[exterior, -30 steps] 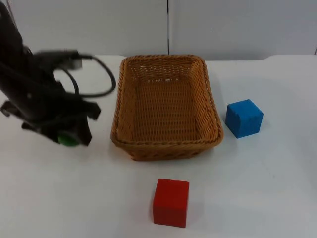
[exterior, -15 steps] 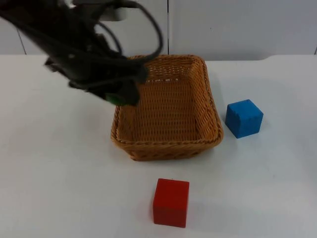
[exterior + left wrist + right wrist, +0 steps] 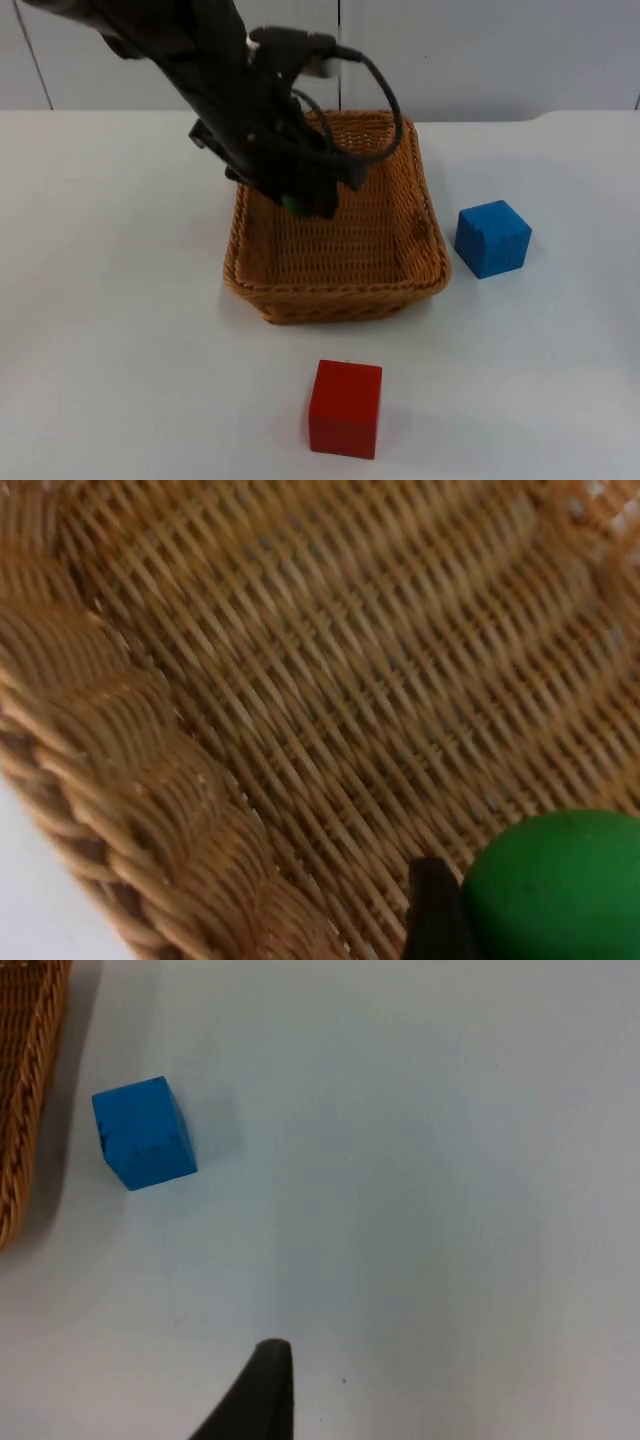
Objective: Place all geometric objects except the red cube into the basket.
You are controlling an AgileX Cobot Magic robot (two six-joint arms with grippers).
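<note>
Fingers of the left gripper (image 3: 305, 200) clamp a green ball (image 3: 555, 885), held above the woven floor inside the wicker basket (image 3: 425, 250), near its left wall. Right gripper (image 3: 262, 1390) waits over bare white table (image 3: 120, 330), well apart from the basket; its fingers are open. A blue cube (image 3: 492, 238) sits just right of the basket, a red cube (image 3: 345, 408) in front of it. No lettering is legible
</note>
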